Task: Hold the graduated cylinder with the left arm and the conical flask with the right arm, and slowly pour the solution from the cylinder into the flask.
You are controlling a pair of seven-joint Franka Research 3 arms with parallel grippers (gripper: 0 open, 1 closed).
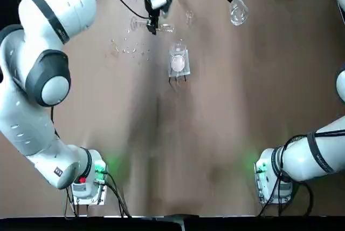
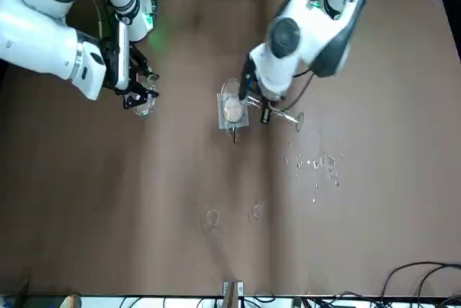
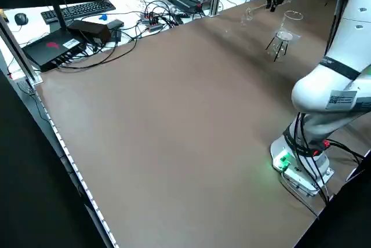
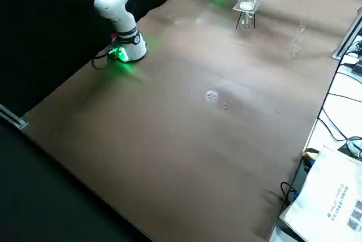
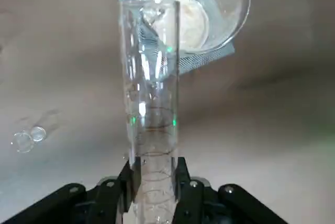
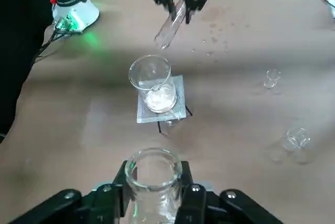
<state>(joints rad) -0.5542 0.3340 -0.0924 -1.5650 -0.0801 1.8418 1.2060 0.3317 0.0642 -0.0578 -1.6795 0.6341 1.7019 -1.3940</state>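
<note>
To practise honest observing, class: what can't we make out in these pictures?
- Cylinder's foot: cut off by the left wrist view's bottom edge.
- Flask's base: cut off below in the right wrist view.
- Right pincer: outside the left side view's frame.
- Cylinder's graduation numbers: too small in the left wrist view.

My surface [image 1: 226, 150] is broad, brown and faintly shiny, with darker streaks running down the middle of the top view. A scatter of clear droplets [image 1: 133, 51] lies on it in the upper left of that frame, just beside a round, clear, wet-looking patch [image 2: 328, 161] that I see right of centre in the front view. A thin-legged dark stand [image 3: 278, 51] rests on it in the upper right of the left side view, and two small clear glass vessels, one [image 2: 212, 218] left of the other [image 2: 258, 211], sit near each other below centre in the front view.
</note>
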